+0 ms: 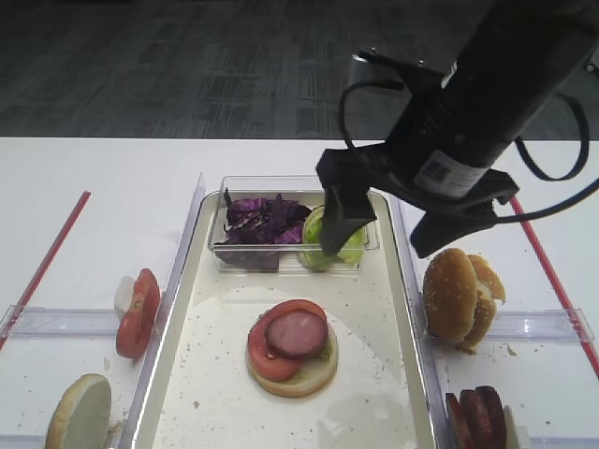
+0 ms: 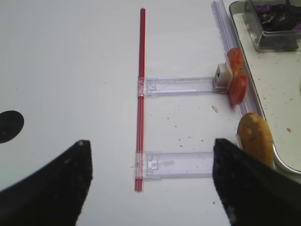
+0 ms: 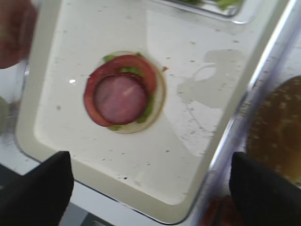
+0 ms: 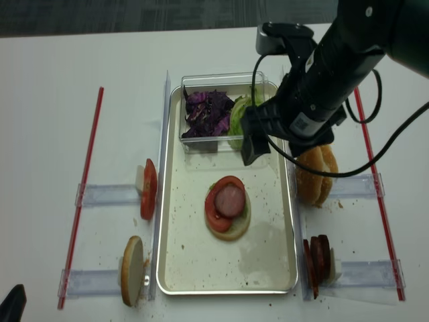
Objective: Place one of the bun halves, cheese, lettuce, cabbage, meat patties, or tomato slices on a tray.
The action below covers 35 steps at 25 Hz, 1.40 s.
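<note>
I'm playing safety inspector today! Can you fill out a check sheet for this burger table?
Surface: white table, crumbs near the racks.
Job's things: tray holds a bun half topped with lettuce, tomato slice and meat patty; clear box holds cabbage and lettuce.
Clutter: spare tomato slices, bun, sesame buns and patties stand in clear racks.
Grippers: right gripper open, empty, over the tray's far end; left gripper open over bare table.
Cables: black cables loop off the right arm.
Surroundings: dark carpet.
</note>
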Tool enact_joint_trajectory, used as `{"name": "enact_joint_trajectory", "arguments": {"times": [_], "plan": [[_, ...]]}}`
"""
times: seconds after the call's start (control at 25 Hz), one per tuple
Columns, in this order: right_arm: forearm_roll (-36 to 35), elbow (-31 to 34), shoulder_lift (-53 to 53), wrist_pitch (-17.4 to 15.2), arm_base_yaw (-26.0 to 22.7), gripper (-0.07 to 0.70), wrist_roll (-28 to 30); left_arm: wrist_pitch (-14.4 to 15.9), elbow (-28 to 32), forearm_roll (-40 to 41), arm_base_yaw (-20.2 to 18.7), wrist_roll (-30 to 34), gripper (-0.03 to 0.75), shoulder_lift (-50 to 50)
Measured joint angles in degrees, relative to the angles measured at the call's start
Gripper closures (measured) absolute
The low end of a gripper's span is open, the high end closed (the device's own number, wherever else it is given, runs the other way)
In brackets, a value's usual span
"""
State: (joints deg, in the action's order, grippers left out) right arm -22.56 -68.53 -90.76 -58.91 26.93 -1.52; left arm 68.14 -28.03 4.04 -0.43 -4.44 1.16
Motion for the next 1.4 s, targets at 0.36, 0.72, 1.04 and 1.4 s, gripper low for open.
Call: {"name": "enact_joint_trajectory", "arguments": {"times": [0.36,0.72,1.04,1.4], "plan": [[19.5,-0.7,0.0,-5.7,0.0,-0.052,-11.5,0.0,0.0,0.0,0.0,0.0,0.223,0.0],[20.6,-0.7,0.0,-6.4,-1.1,-0.052,-13.3,0.0,0.0,0.0,0.0,0.0,0.223,0.0],[19.9,-0.7,0.0,-9.9,-15.8,-0.031,-9.1,0.0,0.0,0.0,0.0,0.0,0.223,0.0],[20.5,-0.7,0.0,-10.9,-24.6,-0.026,-5.6,0.0,0.0,0.0,0.0,0.0,0.223,0.0]]}}
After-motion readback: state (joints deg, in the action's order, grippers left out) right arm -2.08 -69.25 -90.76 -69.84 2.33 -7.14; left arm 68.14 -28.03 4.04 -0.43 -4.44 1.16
